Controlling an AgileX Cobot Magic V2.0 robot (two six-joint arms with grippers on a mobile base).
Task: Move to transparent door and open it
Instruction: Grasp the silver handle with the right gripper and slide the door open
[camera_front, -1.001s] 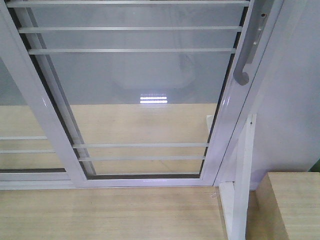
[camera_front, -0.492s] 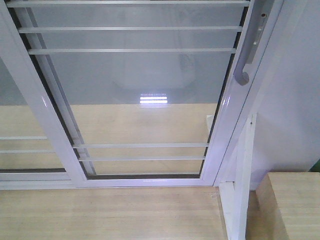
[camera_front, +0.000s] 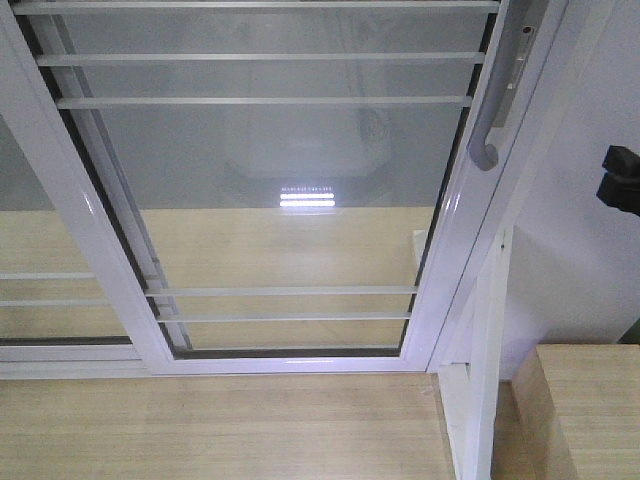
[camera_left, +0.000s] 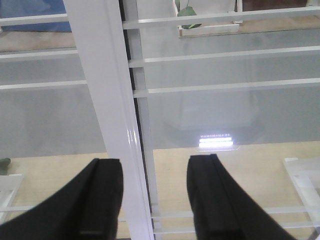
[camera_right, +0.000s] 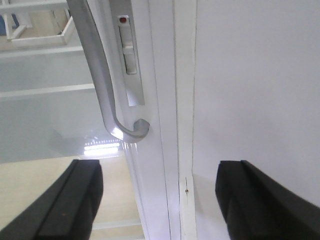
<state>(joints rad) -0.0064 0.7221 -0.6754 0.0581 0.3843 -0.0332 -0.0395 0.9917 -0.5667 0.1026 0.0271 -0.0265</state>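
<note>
Two steps made up this job, and only the first looked done. I stood close against the transparent door (camera_front: 280, 180), which filled the front view, its long grey handle (camera_front: 487, 130) up at the right on the stile. The door seemed shut, its handled stile lying along the white wall (camera_front: 580, 260), so the whole opening was ahead of me.

My right fingers (camera_right: 75, 200) were spread wide and gripped nothing. The curled lower end of the handle showed between them, apart from both. My left fingers (camera_left: 102, 200) were likewise parted and empty, facing a white frame stile (camera_left: 105, 100) further left.

Against the picture a second back, the door had not shifted. The one change was the dark shape of my right fingers, newly come in at the right edge of the front view, a little below the handle's lower end.
</note>
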